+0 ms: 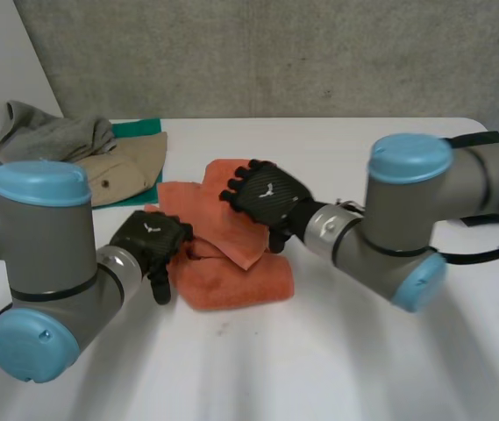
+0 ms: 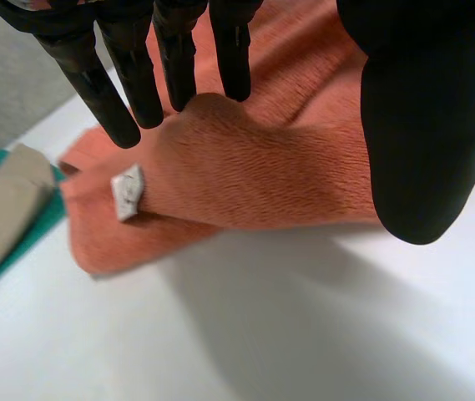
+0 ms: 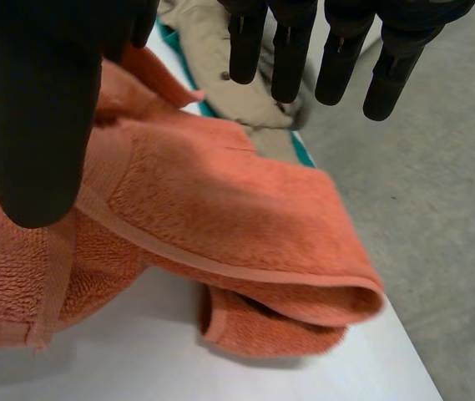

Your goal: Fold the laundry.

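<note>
Fingers (image 2: 141,83) of left hand (image 1: 148,239), right hand (image 1: 269,195) straight, spread above towel (image 1: 231,282), gripping nothing. We judge it soft, limp, light; pinch hem (image 3: 179,255) beside right thumb (image 3: 37,125).

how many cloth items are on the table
5: orange towel in the middle; grey garment, beige garment and green cloth piled far left; dark cloth far right. More may be hidden underneath.

Soft, even light lies bright on the white table (image 1: 319,368) before me. Under my right hand (image 3: 37,109), the orange towel (image 3: 220,209) throws a dim shade beneath its folded edge onto the table.
</note>
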